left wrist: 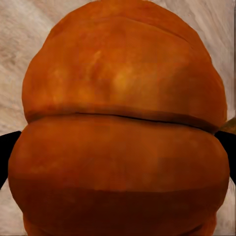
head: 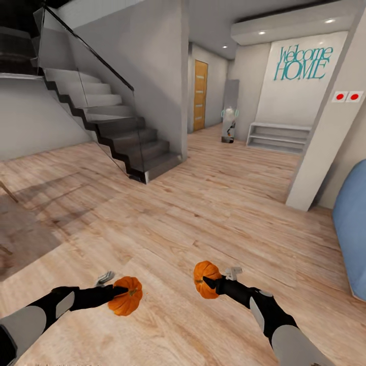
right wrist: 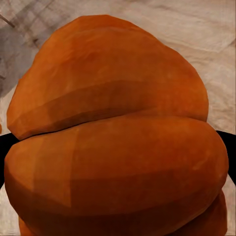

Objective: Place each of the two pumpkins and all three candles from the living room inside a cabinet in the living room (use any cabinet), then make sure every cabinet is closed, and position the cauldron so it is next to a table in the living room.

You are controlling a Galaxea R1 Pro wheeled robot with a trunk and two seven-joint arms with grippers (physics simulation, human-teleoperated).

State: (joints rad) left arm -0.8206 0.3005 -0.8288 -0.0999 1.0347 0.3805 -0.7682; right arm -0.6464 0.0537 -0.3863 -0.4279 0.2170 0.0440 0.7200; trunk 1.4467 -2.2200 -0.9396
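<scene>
Two orange ribbed pumpkins are held above the wooden floor. My left gripper [head: 124, 293] is shut on one pumpkin [head: 127, 300], low and left of centre in the head view. My right gripper [head: 207, 282] is shut on the other pumpkin [head: 204, 277], low and right of centre. Close up, the left pumpkin [left wrist: 123, 128] sits between black fingertips [left wrist: 6, 152] at both sides, and the right pumpkin [right wrist: 113, 137] likewise between black fingertips [right wrist: 227, 147]. Candles, cabinet, cauldron and coffee table are out of view.
A grey staircase [head: 117, 137] with a glass rail rises at the left. A white wall corner [head: 325, 147] stands at the right, with a blue rounded object [head: 352, 223] beside it. A hallway with an orange door [head: 200, 94] and a white shelf [head: 278, 136] lies ahead. A shadow on the floor shows at far left.
</scene>
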